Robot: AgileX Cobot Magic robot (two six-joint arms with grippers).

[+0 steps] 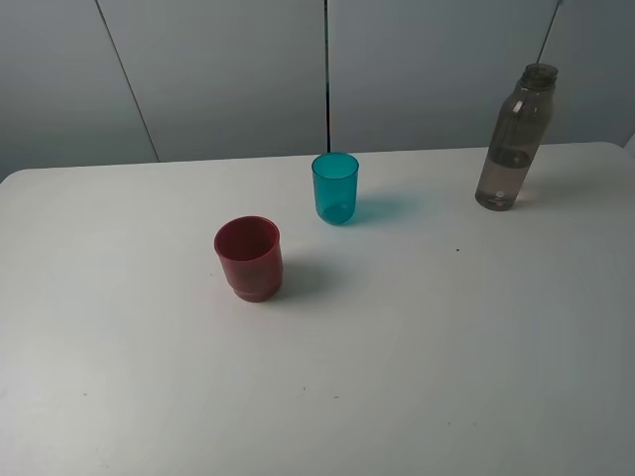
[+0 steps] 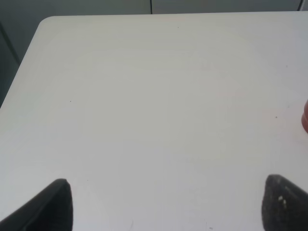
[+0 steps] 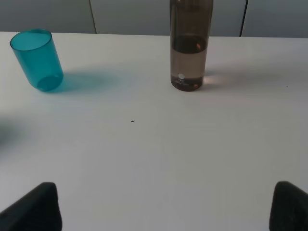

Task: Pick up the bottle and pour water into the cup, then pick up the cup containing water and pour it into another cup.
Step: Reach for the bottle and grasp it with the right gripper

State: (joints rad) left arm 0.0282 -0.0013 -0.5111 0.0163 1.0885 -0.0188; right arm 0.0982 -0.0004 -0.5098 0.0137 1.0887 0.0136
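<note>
The tall smoky grey bottle (image 1: 514,139) stands upright at the back right of the white table (image 1: 417,357), partly filled with water. The teal cup (image 1: 335,188) stands upright at the back middle, and the dark red cup (image 1: 248,258) is in front of it to the left. Neither arm shows in the exterior high view. In the right wrist view the bottle (image 3: 190,53) and teal cup (image 3: 37,60) stand well ahead of my right gripper (image 3: 166,207), which is open and empty. My left gripper (image 2: 171,204) is open over bare table, with only a sliver of the red cup (image 2: 305,118) at the frame's edge.
Grey wall panels (image 1: 218,69) rise just behind the table's back edge. The table's rounded back left corner (image 2: 45,21) shows in the left wrist view.
</note>
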